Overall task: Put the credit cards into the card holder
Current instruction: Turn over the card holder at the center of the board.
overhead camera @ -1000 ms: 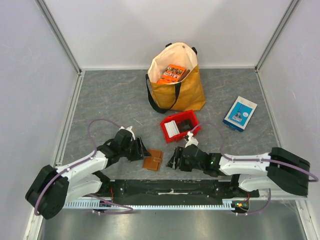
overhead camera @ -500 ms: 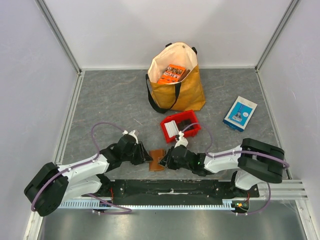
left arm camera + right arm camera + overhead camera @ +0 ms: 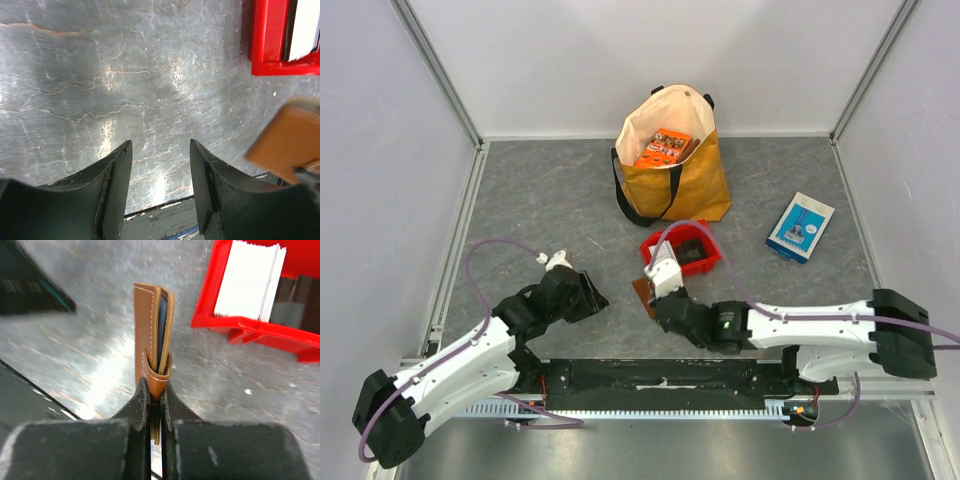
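We see the brown leather card holder [image 3: 152, 345] off its old spot. A second ago it lay flat on the counter [image 3: 540, 200], in front of the red bin [image 3: 708, 263] and a little to the bin's left, with a hand on either side of it. Now it is held on edge, folded shut, pinched at its lower end between the fingers of the right hand [image 3: 155, 390], just beside the bin's near left corner. A dark edge shows between its two leather leaves; we cannot tell what that is. The holder is clear of the counter.

The right hand has come across from the bin's near side and closed tight on the holder. Half a second ago it was only reaching it.

The left hand [image 3: 161, 150] was at the holder's other side then. It has since drawn back, farther to the bin's left. Its fingers stand moderately apart with only bare counter between them, and it holds nothing. From its wrist camera the holder is a blurred brown patch off to one side.

The white credit cards [image 3: 247, 282] stay upright in the bin's left compartment, as before.

Behind the bin, the yellow tote bag [image 3: 695, 180] with the orange packet [image 3: 665, 148] has not moved, nor has the blue-and-white box [image 3: 800, 226] to the bin's right.
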{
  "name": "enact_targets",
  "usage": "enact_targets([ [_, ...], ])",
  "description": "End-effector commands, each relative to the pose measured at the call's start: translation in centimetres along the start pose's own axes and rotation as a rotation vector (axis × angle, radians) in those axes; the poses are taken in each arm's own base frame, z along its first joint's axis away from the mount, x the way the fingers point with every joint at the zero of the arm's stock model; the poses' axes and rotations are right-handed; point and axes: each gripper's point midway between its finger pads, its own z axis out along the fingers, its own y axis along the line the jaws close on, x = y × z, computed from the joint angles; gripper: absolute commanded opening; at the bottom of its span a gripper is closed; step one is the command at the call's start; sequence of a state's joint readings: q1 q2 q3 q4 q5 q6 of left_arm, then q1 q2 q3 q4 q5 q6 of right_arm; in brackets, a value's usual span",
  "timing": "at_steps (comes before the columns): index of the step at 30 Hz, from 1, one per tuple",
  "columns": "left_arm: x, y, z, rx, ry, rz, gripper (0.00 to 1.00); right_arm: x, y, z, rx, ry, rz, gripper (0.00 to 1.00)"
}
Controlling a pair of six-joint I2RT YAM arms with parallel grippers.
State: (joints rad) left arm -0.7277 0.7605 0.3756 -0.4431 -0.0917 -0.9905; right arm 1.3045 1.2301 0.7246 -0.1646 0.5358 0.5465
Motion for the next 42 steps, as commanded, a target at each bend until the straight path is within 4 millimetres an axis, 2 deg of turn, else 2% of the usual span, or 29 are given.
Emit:
enact_targets([
  [1,-2.3,0.4,-1.3,-0.079,-0.075,-0.059,0.56,3.0,-2.7,-1.0,0.213,0.062,-0.523,0.0],
  [7,-3.5,0.9,-2.2,-0.097,-0.082,-0.111,0.57,4.8,0.4,-0.4,0.301,-0.077,-0.791,0.0],
  [12,-4.5,1.8,-2.9,-0.071,-0.108,-0.15,0.57,7.7,3.1,0.2,0.225,-0.044,-0.947,0.03],
  [17,-5.0,2.8,-2.9,-0.064,-0.115,-0.181,0.57,10.3,4.7,0.3,0.141,0.006,-0.984,0.21],
  [20,-4.4,2.3,-2.7,-0.024,-0.077,-0.171,0.58,10.9,5.0,-0.1,0.116,0.033,-0.929,0.58],
  [21,-4.4,2.1,-2.6,-0.018,-0.07,-0.161,0.59,10.9,5.0,-0.4,0.108,0.036,-0.899,0.72],
  [24,-4.2,1.5,-2.4,0.008,-0.038,-0.133,0.61,10.0,5.0,-1.5,0.087,0.025,-0.778,0.81],
  [27,-3.8,0.3,-2.3,0.075,0.002,-0.075,0.62,8.6,5.1,-3.5,0.029,0.013,-0.6,0.83],
  [31,-3.0,-1.7,-1.8,0.199,0.057,-0.016,0.64,7.4,4.5,-6.4,-0.056,0.005,-0.259,0.85],
  [33,-2.5,-2.3,-1.4,0.247,0.078,-0.01,0.64,6.9,3.1,-7.2,-0.061,0.001,-0.003,0.81],
  [37,-0.6,-3.1,-0.7,0.28,0.144,0.039,0.64,8.9,1.4,-7.0,-0.118,0.126,0.406,0.67],
  [40,0.9,-3.2,0.1,0.27,0.189,0.083,0.64,8.5,2.5,-6.7,-0.218,0.153,0.516,0.55],
  [42,1.7,-3.2,0.5,0.271,0.212,0.108,0.64,8.5,3.4,-6.3,-0.248,0.17,0.54,0.52],
])
